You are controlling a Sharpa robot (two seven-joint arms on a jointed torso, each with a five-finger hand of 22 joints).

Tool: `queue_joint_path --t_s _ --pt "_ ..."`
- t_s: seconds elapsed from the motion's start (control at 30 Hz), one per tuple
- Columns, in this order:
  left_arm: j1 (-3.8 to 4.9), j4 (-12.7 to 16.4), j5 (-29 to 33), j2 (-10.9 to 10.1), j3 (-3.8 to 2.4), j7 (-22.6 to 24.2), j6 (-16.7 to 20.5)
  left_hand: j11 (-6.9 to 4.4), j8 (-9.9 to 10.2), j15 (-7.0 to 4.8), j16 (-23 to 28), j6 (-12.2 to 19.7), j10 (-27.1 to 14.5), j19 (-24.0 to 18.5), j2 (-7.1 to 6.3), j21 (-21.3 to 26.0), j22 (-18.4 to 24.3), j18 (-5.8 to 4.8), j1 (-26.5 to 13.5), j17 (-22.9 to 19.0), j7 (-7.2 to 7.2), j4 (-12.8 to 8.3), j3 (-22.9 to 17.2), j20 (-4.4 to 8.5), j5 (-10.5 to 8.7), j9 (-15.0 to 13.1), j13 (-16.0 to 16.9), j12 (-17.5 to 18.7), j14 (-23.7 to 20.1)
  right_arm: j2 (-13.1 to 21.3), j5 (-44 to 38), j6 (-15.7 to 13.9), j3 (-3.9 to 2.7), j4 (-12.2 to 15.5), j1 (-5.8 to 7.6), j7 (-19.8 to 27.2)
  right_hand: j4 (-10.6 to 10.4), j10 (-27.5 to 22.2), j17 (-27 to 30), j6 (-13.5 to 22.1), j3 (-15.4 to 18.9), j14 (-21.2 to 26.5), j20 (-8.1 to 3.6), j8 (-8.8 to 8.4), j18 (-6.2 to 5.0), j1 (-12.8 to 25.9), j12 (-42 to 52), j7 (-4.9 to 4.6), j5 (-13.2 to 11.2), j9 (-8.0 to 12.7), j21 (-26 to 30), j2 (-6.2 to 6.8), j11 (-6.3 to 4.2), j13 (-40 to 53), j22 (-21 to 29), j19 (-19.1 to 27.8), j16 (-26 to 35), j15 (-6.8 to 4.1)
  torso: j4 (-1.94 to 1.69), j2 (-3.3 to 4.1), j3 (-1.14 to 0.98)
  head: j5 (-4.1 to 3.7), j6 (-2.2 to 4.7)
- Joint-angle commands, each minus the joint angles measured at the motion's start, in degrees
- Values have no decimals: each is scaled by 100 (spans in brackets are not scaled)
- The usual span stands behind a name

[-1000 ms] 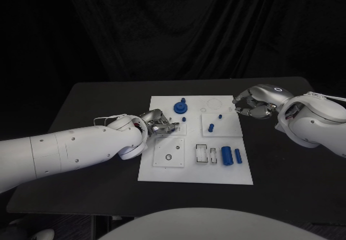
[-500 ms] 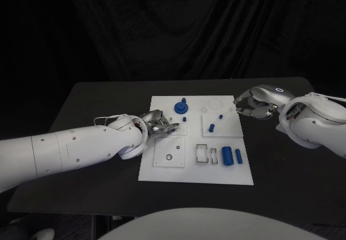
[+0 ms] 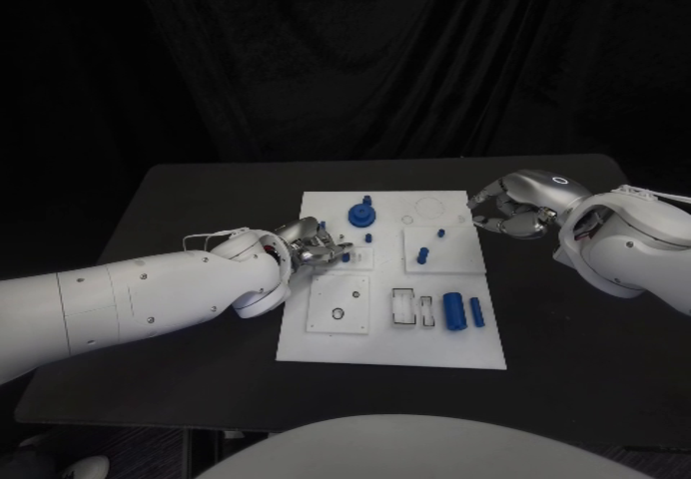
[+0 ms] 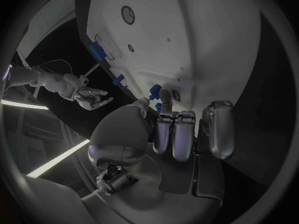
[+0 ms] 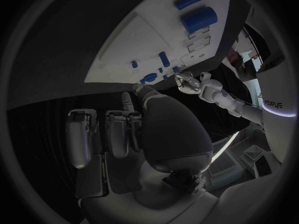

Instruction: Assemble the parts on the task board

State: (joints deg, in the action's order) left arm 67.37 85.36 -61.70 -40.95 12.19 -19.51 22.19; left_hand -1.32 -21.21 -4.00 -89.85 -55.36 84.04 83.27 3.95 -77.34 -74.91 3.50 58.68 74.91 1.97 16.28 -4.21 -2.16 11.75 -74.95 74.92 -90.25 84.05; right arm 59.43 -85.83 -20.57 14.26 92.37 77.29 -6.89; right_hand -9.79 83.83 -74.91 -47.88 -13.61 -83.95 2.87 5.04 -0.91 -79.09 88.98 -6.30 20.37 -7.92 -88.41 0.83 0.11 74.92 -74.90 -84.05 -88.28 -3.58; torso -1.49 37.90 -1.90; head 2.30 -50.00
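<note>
So the task board (image 3: 391,344) sits flat in the middle of the black table (image 3: 173,200), with the blue parts spread over it. The left hand (image 3: 316,246) hovers over the board's left side with its fingers (image 4: 177,132) curled in together; nothing seems to be held, though a small blue peg (image 3: 368,239) stands just past the fingertips (in the left wrist view a bit of blue peeks out right at the tips, touching or not I can't tell). The blue round knob part (image 3: 360,212) stands a little beyond that hand, apart from it. The right hand (image 3: 505,213) is off the board's far right corner, fingers (image 5: 81,134) bent in and empty as far as I can see. The upright blue pin (image 3: 422,255) and two blue cylinders (image 3: 462,310) lie well clear of both hands.
</note>
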Motion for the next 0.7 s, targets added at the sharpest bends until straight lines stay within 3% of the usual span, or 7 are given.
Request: queue_joint_path --t_s 0.03,0.27,0.4,0.57,0.7 --pt "-8 39 12 -28 -4 365 320 -58 -116 -48 -15 61 596 43 -5 -39 -1119 -53 85 1509 -17 3 33 13 48 -176 1508 25 595 26 -3 20 -3 22 -16 -52 -1 492 -1202 -41 -34 -533 32 -20 36 69 -18 -9 24 7 24 5 40 1332 -1436 -480 38 38 -5 1 1 12 0" --pt "10 196 -81 -153 -5 796 699 -78 -330 -65 -15 92 596 102 -23 -146 -1152 -78 194 1509 -40 14 73 28 90 -173 1508 25 595 45 -3 20 -3 22 -18 -49 -2 493 -1198 -41 -35 -532 32 -20 37 71 -17 -9 24 8 22 4 41 1333 -1437 -481 41 38 4 5 6 54 0" --pt "83 341 -270 -276 -5 940 799 -101 -477 -86 -15 96 596 165 -47 -261 -1187 -104 297 1509 -68 12 104 45 136 -168 1508 25 595 42 -3 8 -3 16 -19 -39 -2 493 -1198 -41 -35 -532 32 -20 37 71 -17 -9 24 8 22 4 41 1333 -1437 -481 41 38 -2 9 8 67 0" --pt "283 433 -370 -408 -5 981 584 -133 -611 -114 -15 175 596 204 -89 -340 -1210 -121 632 1509 -102 -11 106 76 436 -155 1508 25 595 45 1 -64 -3 7 -20 8 -5 493 -1202 -42 -37 -533 33 -22 37 78 -17 -10 26 9 21 2 41 1333 -1437 -482 38 39 -8 -1 5 72 0" --pt "518 393 -403 -505 -5 880 6 -137 -585 -119 -15 278 596 196 -111 -338 -1208 -121 972 1509 -104 -72 24 84 603 -136 1508 25 595 45 45 -121 -3 -4 -20 52 -5 493 -1202 -42 -37 -533 33 -22 37 78 -17 -10 26 9 21 2 41 1333 -1437 -482 38 39 3 -3 3 73 0"
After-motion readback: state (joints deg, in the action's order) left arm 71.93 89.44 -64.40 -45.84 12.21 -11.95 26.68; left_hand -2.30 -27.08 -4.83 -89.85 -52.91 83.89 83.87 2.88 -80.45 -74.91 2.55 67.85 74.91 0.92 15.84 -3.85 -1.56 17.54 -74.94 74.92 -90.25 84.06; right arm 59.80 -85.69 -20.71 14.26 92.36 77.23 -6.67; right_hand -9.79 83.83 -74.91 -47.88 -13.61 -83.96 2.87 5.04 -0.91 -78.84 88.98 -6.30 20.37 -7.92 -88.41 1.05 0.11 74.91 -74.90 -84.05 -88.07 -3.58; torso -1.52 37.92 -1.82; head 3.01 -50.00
